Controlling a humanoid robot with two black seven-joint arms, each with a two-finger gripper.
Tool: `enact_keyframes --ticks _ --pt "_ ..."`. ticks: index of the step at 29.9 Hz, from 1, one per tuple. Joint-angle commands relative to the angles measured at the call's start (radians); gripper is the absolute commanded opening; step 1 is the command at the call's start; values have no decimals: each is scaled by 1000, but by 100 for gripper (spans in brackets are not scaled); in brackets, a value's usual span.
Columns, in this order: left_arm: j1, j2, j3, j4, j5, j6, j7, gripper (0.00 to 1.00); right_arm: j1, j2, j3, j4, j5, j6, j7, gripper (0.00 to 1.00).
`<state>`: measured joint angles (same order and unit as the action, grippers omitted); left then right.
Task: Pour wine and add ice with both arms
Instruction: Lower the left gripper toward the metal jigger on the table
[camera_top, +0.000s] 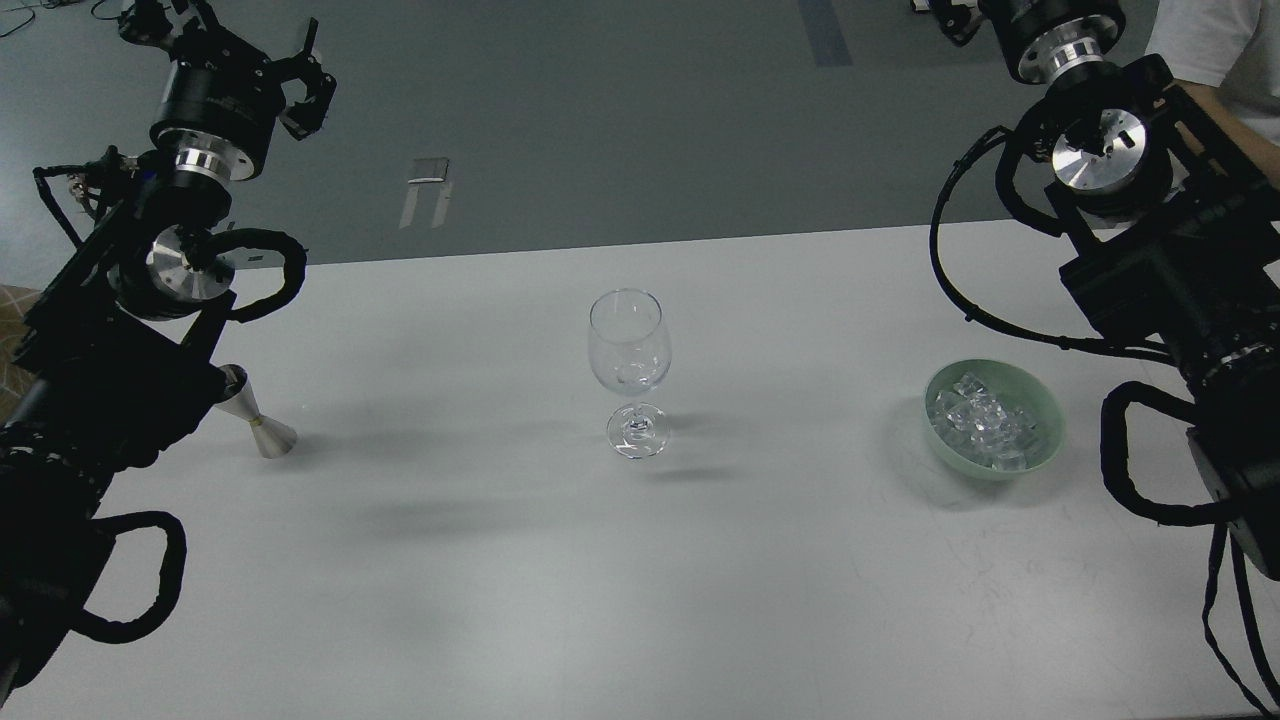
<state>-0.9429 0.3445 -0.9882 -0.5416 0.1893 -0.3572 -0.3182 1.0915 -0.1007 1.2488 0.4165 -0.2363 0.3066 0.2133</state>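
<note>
White table (500, 600) spreads under me, both arms raised off it, left gripper (300, 85) too dark for me to read its fingers, right one cropped out, wine glass (629, 370) upright centre, ice (985, 418) heaped in green bowl (1040, 425) right, silver jigger (258, 422) left

It looked like a robotics lab — a bare white surface (500, 600), grey taped floor (600, 120), cabled black arms (120, 330).
</note>
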Motion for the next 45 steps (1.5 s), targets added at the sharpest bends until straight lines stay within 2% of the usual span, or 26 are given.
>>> enact_keyframes --ticks 1,6,12,15,20,22,26,28,30,32,36,39,45 --pt "1 30 -4 -18 -1 -2 1 99 -1 1 1 1 5 -1 0 100" --pt "16 73 -7 -110 -4 -2 4 99 -15 -5 4 2 5 2 -2 100" --pt "102 137 -10 -254 -70 7 13 99 -31 -22 14 8 8 2 0 100" --pt "179 185 -12 -334 -74 49 14 99 -41 -25 15 10 8 2 0 100" --pt "301 281 -36 -468 -103 49 51 99 -56 -33 17 19 11 3 -2 100" --pt "389 339 -81 -565 -183 44 102 98 -73 -34 18 33 12 2 0 100" --pt "507 398 -148 -684 -342 46 165 98 -90 -34 18 51 14 2 0 100" --pt "623 439 -209 -776 -405 46 211 99 -93 -34 18 54 14 2 -2 100" --pt "721 452 -274 -823 -410 44 228 98 -93 -36 18 54 14 2 -2 100" --pt "794 452 -323 -845 -413 41 234 98 -93 -39 18 54 14 2 -2 100" --pt "1059 423 -495 -954 -488 -25 240 97 -102 -45 18 54 14 2 0 100" --pt "1209 366 -549 -1006 -521 -48 238 97 -111 -45 18 54 14 2 1 100" --pt "1384 311 -592 -1072 -521 -106 261 98 -111 -54 18 56 14 0 1 100"
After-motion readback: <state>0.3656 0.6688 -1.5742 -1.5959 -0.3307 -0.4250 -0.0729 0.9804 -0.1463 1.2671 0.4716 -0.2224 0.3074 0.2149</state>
